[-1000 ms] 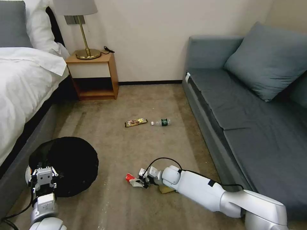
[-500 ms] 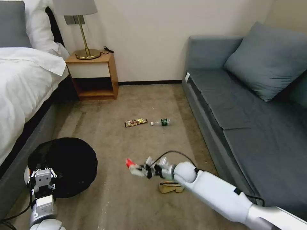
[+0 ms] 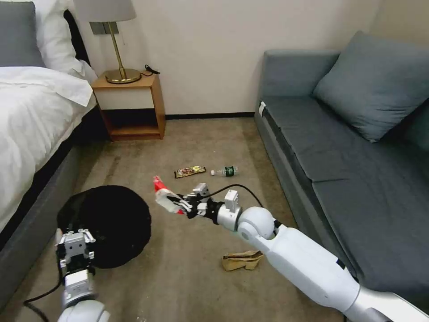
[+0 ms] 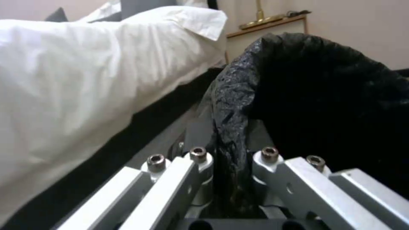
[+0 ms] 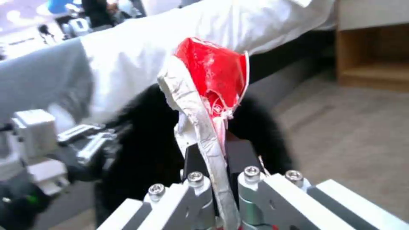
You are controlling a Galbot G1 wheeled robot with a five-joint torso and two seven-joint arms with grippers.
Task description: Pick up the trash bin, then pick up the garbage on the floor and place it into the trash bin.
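- Bed point(image 3: 31, 116): white bedding, far left; the bin sits just beside its dark base.
- Sofa point(image 3: 339, 147): grey, along the right side, well apart from the work.
- Trash bin point(image 3: 109, 223): round, black crinkly liner, near left on the carpet. Its mouth appears tipped toward the right arm rather than straight up.
- Left gripper point(image 3: 76, 248): near left, clamped on the near rim of the bin; the left wrist view shows the liner point(image 4: 232, 127) pinched in a narrow slot between the two fingers.
- Right gripper point(image 3: 185, 206): centre, raised off the floor, reaching left toward the bin. Fingers closed tight on the packet's lower end.
- Red-and-white packet point(image 3: 166, 197): held in the air, just right of the bin's rim and not yet over the mouth. Long axis runs on from the fingers, free red end pointing far-left, up and away from the gripper.
- Brown paper bag point(image 3: 241, 260): crumpled, on the carpet near centre, below the right arm.
- Snack wrapper point(image 3: 190, 171): flat on the floor, farther off, long axis left to right.
- Clear bottle point(image 3: 225, 171): lying on its side just right of the wrapper, cap pointing left.
- Risk, judged: the hold is only on the packet's thin tail, so it could slip out early. Released short of the rim, it would land on the carpet. The bin is held by liner as well as rim; the bag could slide and let the bin sag.
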